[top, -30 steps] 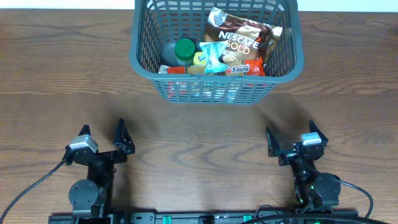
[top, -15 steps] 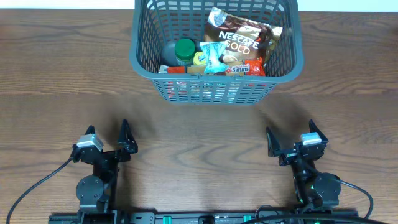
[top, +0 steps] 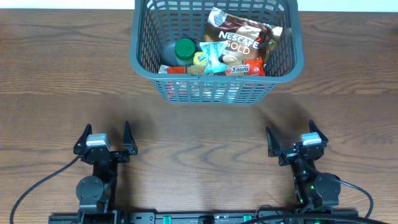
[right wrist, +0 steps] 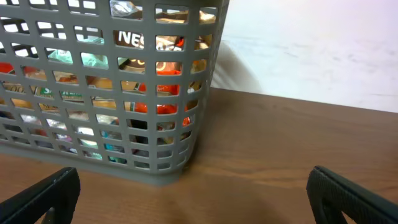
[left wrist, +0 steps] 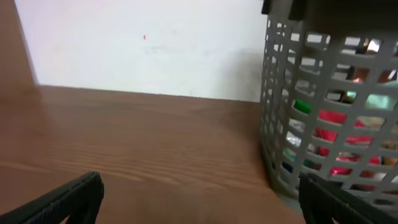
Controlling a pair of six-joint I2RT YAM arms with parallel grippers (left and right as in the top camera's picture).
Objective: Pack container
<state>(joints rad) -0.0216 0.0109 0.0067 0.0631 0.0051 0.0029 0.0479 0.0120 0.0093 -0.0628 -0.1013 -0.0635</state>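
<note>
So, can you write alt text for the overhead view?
A grey lattice basket holding a Nescafe Gold pouch, a green-lidded jar and other packets stands on the wooden table. The left gripper and right gripper are open, empty.

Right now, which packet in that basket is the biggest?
The brown Nescafe Gold pouch, in the right half of the basket; it dwarfs the pale blue packet and red packet beside it.

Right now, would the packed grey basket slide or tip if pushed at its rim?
Probably slides: the grey basket sits wide on the wooden table. Likely heavyish, holding the Nescafe Gold pouch and a green-lidded jar. Lattice walls may flex.
</note>
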